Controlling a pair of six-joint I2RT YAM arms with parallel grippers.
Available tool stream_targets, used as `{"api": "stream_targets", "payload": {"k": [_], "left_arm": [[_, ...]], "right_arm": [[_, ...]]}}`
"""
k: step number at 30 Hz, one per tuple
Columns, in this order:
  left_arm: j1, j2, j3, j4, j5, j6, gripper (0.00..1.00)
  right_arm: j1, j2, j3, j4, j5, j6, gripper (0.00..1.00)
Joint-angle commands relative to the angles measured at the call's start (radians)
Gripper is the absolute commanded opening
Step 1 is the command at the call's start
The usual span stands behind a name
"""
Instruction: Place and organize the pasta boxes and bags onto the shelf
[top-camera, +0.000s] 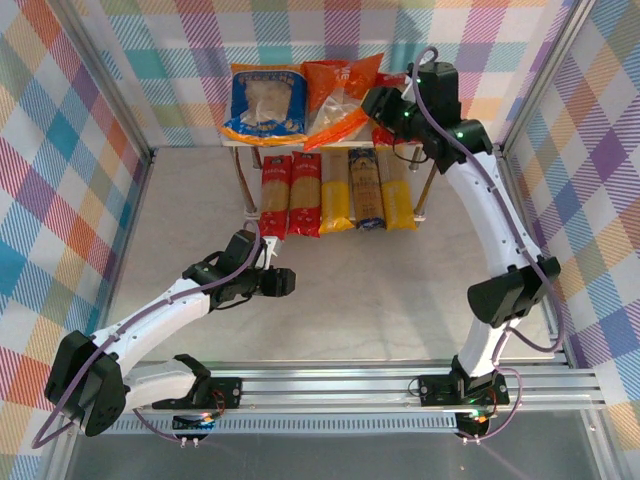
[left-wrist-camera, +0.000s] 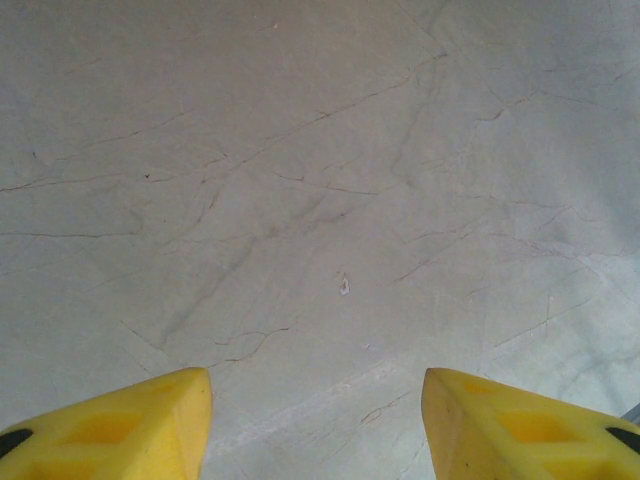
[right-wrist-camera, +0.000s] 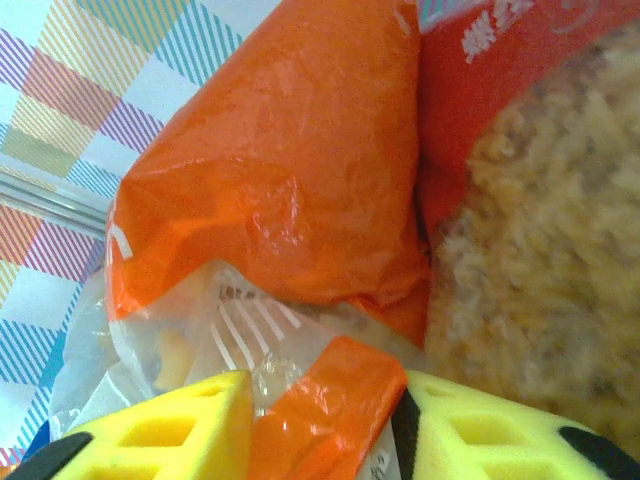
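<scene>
The shelf (top-camera: 300, 148) is seen at the top centre of the overhead frame, close to the plaid back wall. Five pasta boxes (top-camera: 336, 195) are lined up side by side on the lower board: two red at the left, then yellow, dark blue and yellow. On the upper board a blue bag (top-camera: 265, 103) is stood at the left, with an orange bag (top-camera: 340, 95) leaned just right of it.

The right end effector (top-camera: 385, 108) is parked at the right end of that upper board. In the right wrist view its yellow fingers (right-wrist-camera: 170, 430) are closing on a crumpled corner of the orange bag, which fills the gap between them. A red bag (right-wrist-camera: 520, 80) with a clear pasta window is pressed against it at the right of the frame.

The left end effector (top-camera: 285, 283) is held low over the bare table (top-camera: 180, 220), left of centre, near the shelf's front. In its wrist view the fingers are spread wide with nothing gripped, cracked grey table seen between them.
</scene>
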Motion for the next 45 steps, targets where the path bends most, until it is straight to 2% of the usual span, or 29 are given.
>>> {"api": "stream_targets", "payload": {"k": [1, 8, 11, 16, 26, 33, 36, 40, 45], "left_arm": [[-0.014, -0.025, 0.005, -0.01, -0.015, 0.017, 0.57], [-0.014, -0.033, 0.005, -0.021, -0.024, 0.025, 0.57], [-0.013, -0.026, 0.008, -0.018, -0.02, 0.024, 0.57], [-0.013, -0.012, 0.014, -0.013, -0.016, 0.023, 0.57], [-0.013, 0.003, 0.03, -0.015, -0.016, 0.025, 0.57], [-0.014, 0.009, 0.048, -0.004, 0.002, 0.021, 0.57], [-0.014, 0.021, 0.074, 0.056, 0.069, -0.002, 0.57], [-0.022, 0.092, 0.152, 0.227, 0.224, -0.058, 0.56], [-0.032, 0.195, 0.257, 0.446, 0.317, -0.149, 0.56]], "right_arm": [[0.0, 0.034, 0.037, 0.016, -0.023, 0.021, 0.34], [0.003, -0.018, -0.052, 0.066, 0.003, 0.021, 0.07], [0.003, -0.054, -0.094, 0.082, 0.014, 0.003, 0.0], [0.018, -0.106, -0.137, 0.076, 0.032, -0.039, 0.0], [0.103, -0.24, -0.305, 0.115, 0.175, -0.153, 0.0], [0.131, -0.241, -0.344, 0.122, 0.245, -0.199, 0.0], [0.131, -0.229, -0.327, 0.124, 0.247, -0.2, 0.0], [0.131, -0.228, -0.3, 0.124, 0.255, -0.205, 0.0], [0.133, -0.272, -0.309, 0.126, 0.267, -0.215, 0.0]]}}
